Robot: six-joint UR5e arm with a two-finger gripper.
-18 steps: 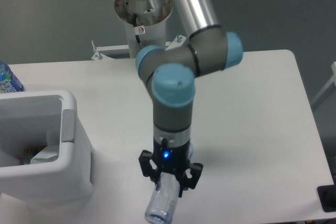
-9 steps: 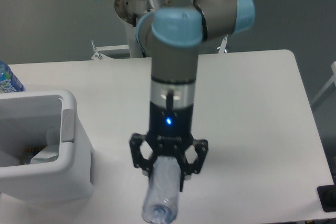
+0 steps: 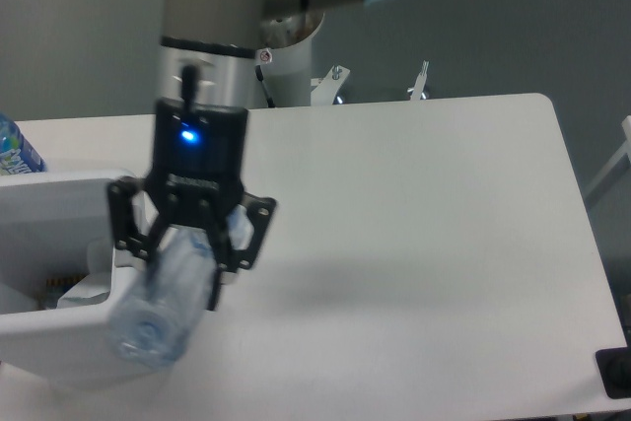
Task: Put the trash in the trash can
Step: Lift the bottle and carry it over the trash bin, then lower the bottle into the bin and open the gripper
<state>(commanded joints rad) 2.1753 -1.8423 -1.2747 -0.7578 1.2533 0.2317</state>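
My gripper (image 3: 187, 248) is shut on the clear plastic water bottle (image 3: 158, 308) and holds it raised, cap end toward the camera, over the right rim of the white trash can (image 3: 59, 337) at the left. Inside the can a white wad of paper (image 3: 84, 288) shows, partly hidden by the rim and the bottle. The can's grey side panel is hidden behind the gripper.
A bottle with a deep blue wrap (image 3: 15, 150) stands at the far left edge behind the can. The arm's base (image 3: 281, 56) stands at the back of the white table (image 3: 424, 244). A dark object (image 3: 616, 372) sits at the lower right corner.
The gripper has risen and moved left with the bottle, from the table's front middle to over the trash can's right rim.
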